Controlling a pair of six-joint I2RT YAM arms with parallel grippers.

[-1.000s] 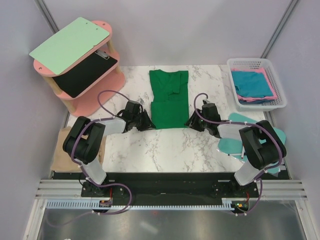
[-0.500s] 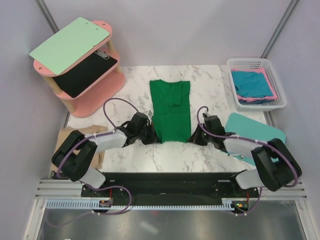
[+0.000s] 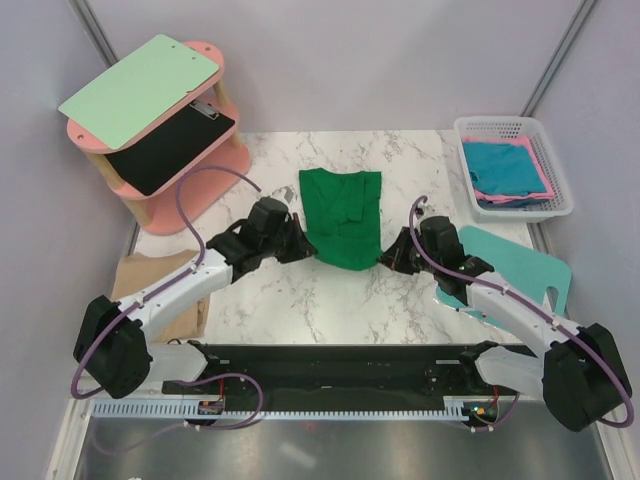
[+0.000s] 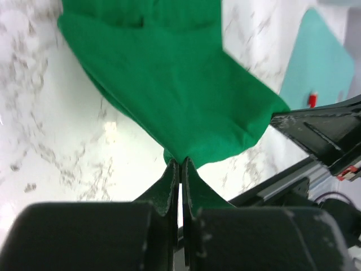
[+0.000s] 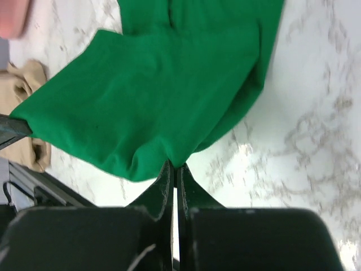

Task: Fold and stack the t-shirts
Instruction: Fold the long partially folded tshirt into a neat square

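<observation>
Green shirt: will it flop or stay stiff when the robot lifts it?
Probably floppy: the green shirt sags and curves between the left fingers and right fingers pinching its corners. It looks light, since thin pinches hold it up.

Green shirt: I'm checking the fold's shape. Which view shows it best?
Top external: the whole green shirt shows, left hand and right hand pinching its near corners. The wrist views show only the pinched near part, cropped.
</observation>
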